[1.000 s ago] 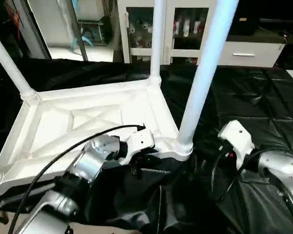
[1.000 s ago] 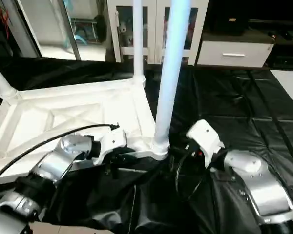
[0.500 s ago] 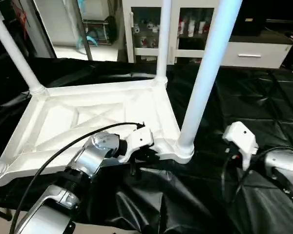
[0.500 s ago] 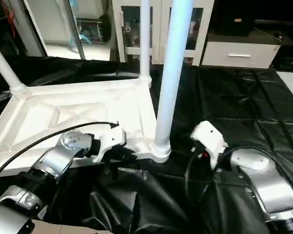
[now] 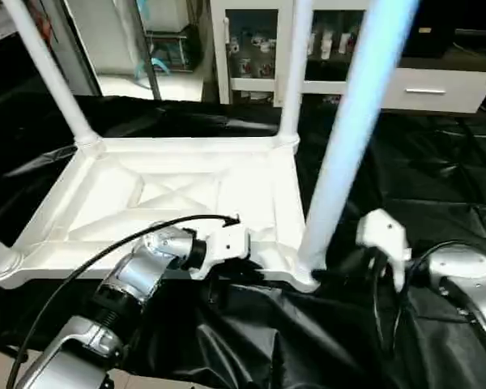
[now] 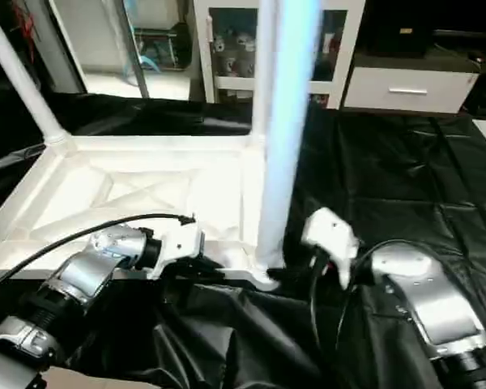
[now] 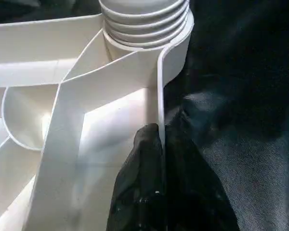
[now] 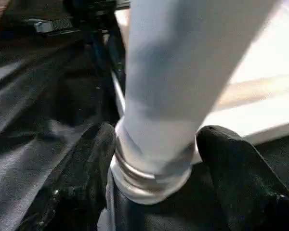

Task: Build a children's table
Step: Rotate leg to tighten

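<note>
On the black-draped worktop, all four legs stand in my tabletop; my left hand pinches its rim while my right hand straddles the near leg, perhaps not yet fully tightened.

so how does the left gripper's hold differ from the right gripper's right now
The left gripper is shut, its black fingers pinching the thin side wall of the white tabletop. The right gripper stands wide, one finger either side of the base of the near leg; whether its pads touch the leg is unclear. The left works at the tabletop's near edge, the right at its near right corner. Both sit low over the black sheet.
</note>
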### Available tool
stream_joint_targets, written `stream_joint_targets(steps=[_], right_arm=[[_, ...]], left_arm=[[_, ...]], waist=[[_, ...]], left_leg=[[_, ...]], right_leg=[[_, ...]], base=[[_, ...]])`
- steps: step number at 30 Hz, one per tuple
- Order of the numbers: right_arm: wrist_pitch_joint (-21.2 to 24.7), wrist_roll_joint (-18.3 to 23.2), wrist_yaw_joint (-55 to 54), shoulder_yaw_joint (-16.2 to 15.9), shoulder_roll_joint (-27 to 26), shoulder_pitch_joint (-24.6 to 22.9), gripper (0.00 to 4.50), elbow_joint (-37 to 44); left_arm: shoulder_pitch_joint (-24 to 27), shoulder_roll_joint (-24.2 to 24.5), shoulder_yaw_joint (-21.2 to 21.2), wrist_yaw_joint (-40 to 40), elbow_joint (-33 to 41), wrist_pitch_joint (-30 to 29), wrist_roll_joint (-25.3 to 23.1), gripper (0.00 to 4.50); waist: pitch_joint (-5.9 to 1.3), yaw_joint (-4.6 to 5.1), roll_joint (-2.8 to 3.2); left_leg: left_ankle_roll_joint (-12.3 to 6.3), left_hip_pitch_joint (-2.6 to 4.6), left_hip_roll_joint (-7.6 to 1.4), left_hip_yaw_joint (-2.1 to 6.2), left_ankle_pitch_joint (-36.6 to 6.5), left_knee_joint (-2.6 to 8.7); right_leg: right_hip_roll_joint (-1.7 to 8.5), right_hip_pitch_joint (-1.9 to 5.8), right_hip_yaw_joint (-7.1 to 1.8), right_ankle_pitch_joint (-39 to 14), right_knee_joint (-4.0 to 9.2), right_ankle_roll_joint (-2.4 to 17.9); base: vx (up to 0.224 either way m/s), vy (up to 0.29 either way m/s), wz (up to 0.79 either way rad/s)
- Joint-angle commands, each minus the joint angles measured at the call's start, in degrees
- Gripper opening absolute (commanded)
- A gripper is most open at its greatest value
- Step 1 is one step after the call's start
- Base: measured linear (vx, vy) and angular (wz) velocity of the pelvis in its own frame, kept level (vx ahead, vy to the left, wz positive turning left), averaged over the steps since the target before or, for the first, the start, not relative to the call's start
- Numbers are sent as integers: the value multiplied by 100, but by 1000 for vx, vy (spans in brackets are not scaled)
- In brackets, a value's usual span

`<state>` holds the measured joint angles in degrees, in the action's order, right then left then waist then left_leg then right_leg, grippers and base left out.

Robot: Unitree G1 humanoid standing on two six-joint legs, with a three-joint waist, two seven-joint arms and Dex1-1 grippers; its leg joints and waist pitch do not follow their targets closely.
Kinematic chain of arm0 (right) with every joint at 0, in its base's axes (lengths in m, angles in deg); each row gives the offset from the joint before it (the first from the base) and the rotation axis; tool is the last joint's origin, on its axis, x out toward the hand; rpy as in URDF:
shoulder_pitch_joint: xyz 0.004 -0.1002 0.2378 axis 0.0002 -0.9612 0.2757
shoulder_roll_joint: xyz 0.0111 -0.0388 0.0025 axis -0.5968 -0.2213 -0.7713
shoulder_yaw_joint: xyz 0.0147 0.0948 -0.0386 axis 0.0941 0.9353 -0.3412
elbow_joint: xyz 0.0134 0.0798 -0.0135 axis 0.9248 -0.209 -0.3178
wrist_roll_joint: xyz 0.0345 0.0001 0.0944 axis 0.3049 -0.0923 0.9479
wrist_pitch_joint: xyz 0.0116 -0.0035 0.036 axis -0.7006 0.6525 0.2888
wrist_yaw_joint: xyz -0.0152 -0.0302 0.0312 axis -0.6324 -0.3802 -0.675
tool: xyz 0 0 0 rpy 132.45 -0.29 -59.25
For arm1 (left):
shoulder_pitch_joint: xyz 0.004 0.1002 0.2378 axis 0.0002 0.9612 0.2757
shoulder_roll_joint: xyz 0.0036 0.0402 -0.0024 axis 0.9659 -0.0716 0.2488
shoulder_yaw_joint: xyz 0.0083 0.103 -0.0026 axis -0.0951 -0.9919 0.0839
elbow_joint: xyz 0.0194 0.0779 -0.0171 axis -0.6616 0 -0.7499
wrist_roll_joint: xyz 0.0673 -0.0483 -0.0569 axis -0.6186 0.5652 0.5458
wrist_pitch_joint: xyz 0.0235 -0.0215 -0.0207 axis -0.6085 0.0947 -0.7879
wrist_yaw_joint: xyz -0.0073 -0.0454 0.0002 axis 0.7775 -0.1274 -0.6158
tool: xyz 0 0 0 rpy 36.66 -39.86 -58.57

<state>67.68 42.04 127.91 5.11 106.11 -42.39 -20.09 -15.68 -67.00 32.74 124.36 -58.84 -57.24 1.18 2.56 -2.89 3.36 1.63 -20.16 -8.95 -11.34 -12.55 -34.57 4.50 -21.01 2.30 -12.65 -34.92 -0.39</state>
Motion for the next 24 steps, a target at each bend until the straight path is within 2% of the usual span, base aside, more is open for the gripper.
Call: stream_joint_targets(steps=[1,6,7,9,11,13,17,21,24], right_arm=[[-263,-266,5,-177,-75,231,309,-298],[-384,-438,-62,-293,-225,449,309,-629],[-394,-469,-33,-334,-225,479,309,-662],[-422,-508,63,-418,-204,519,309,-723],[-427,-502,129,-459,-193,534,309,-750],[-477,-518,235,-528,-184,578,279,-850],[-576,-576,370,-602,-165,622,251,-976],[-620,-596,425,-655,-149,654,243,-1063],[-627,-597,471,-663,-151,671,237,-1101]], left_arm=[[190,-45,-368,249,-198,97,-137,7],[200,-21,-371,243,-166,91,-128,7],[203,-16,-366,243,-162,90,-130,7],[206,-10,-363,236,-157,82,-133,7],[210,-4,-362,234,-149,76,-128,7],[218,-5,-348,224,-140,58,-125,0],[226,-5,-344,208,-138,47,-129,0],[249,7,-336,193,-120,18,-132,0],[247,4,-328,179,-146,22,-143,0]], waist=[[-259,32,-193],[-238,36,-221],[-239,42,-253],[-242,43,-232],[-233,50,-251],[-237,47,-260],[-236,42,-260],[-231,50,-278],[-236,52,-268]], left_leg=[[-495,16,-488,220,-977,461],[-417,19,-486,214,-1149,472],[-413,16,-484,215,-1155,476],[-422,20,-487,218,-1123,476],[-411,22,-491,220,-1187,483],[-400,22,-491,218,-1214,479],[-420,22,-492,214,-1190,478],[-415,21,-494,216,-1216,485],[-417,19,-498,220,-1208,492]], right_leg=[[484,120,-274,-1082,458,1526],[501,114,-290,-1403,490,1450],[492,119,-287,-1431,490,1420],[494,112,-287,-1398,483,1419],[493,108,-291,-1480,490,1416],[503,109,-292,-1515,494,1419],[503,105,-295,-1484,496,1429],[496,101,-294,-1514,500,1418],[492,104,-292,-1447,492,1424]], base=[[0,0,0],[0,0,0],[0,0,0],[0,0,0],[0,0,0],[0,0,0],[0,0,0],[0,0,0],[0,0,0]])
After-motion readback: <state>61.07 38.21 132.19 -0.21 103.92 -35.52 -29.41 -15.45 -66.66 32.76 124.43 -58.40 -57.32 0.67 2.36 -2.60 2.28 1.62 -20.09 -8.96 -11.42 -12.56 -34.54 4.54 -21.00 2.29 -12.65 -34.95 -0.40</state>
